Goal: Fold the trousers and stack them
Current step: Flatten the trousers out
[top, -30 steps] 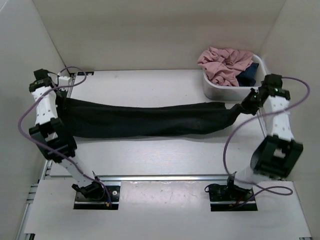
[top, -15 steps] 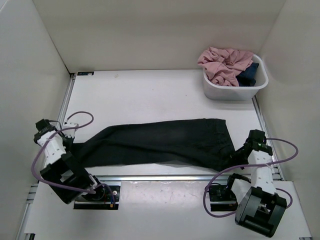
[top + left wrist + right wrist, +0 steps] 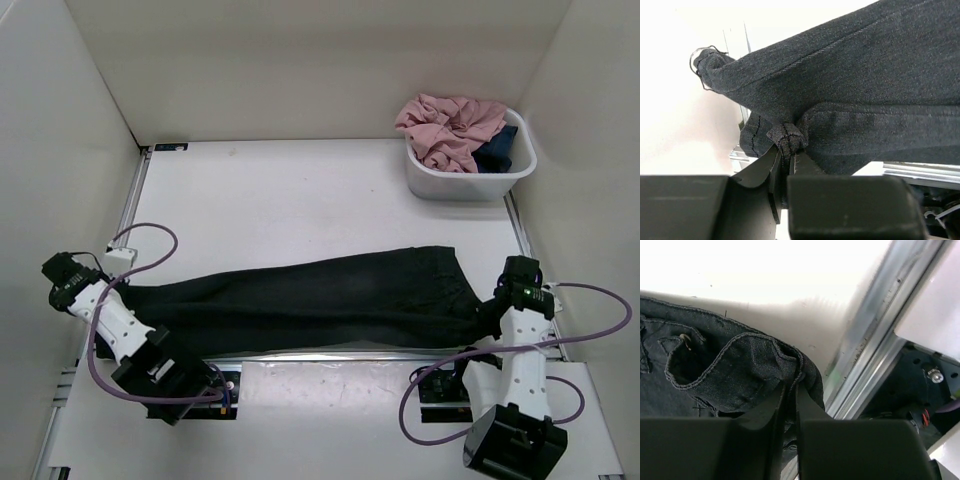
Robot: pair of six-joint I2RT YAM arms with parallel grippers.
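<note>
The black trousers (image 3: 320, 300) stretch full length across the near part of the table, waist end at the right and leg ends at the left. My left gripper (image 3: 110, 291) is shut on a bunched fold at the leg ends (image 3: 786, 139), low by the table's left near corner. My right gripper (image 3: 489, 316) is shut on the waistband edge (image 3: 765, 357) at the right near corner. In the left wrist view the cloth (image 3: 865, 90) spreads away, pulled taut from the pinch. A belt loop and a pocket seam show in the right wrist view.
A white tub (image 3: 470, 184) at the back right holds a pink garment (image 3: 450, 125) and a dark blue garment (image 3: 498, 150). A metal rail (image 3: 330, 354) runs along the table's near edge, close under the trousers. Walls stand on three sides.
Both arms have carried the trousers from the middle of the table toward the near edge and down. The cloth now lies lower and more stretched; both grips are unchanged.
</note>
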